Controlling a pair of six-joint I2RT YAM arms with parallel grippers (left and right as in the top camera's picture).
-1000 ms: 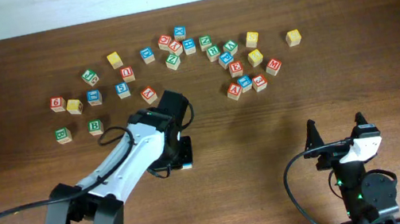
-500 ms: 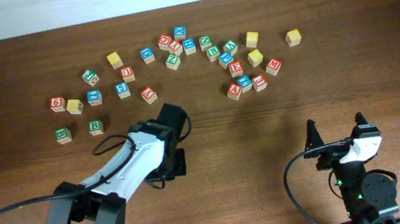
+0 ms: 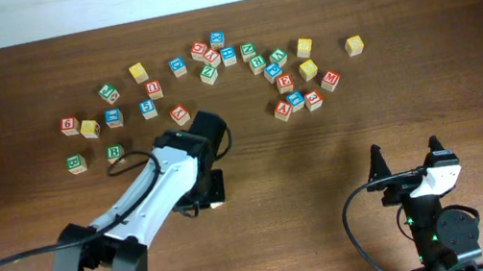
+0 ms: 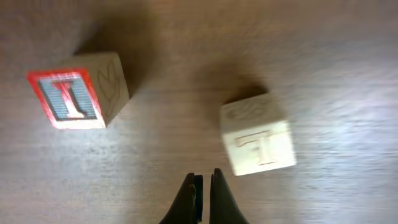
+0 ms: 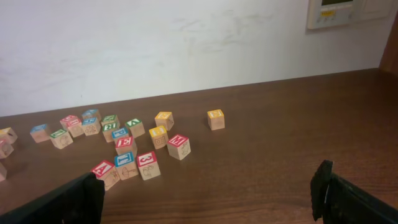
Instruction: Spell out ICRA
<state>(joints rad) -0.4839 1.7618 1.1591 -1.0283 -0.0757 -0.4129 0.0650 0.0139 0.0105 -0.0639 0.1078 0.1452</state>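
Fetching the I, we judge: our left gripper (image 4: 202,198), pressed together, hangs near the red I cube (image 4: 78,99); next we spread and straddle it; our right gripper (image 3: 405,150) stands spread.

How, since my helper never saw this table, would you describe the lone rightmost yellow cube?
Start at the dark wooden table, then the scattered row of small letter cubes along its far side. The yellow-faced wooden cube sits alone past the row's right end, touching nothing.

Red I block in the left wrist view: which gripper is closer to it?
Left. The left gripper, shut, points down just beside the red I block; the right gripper rests open, far off on the robot's right.
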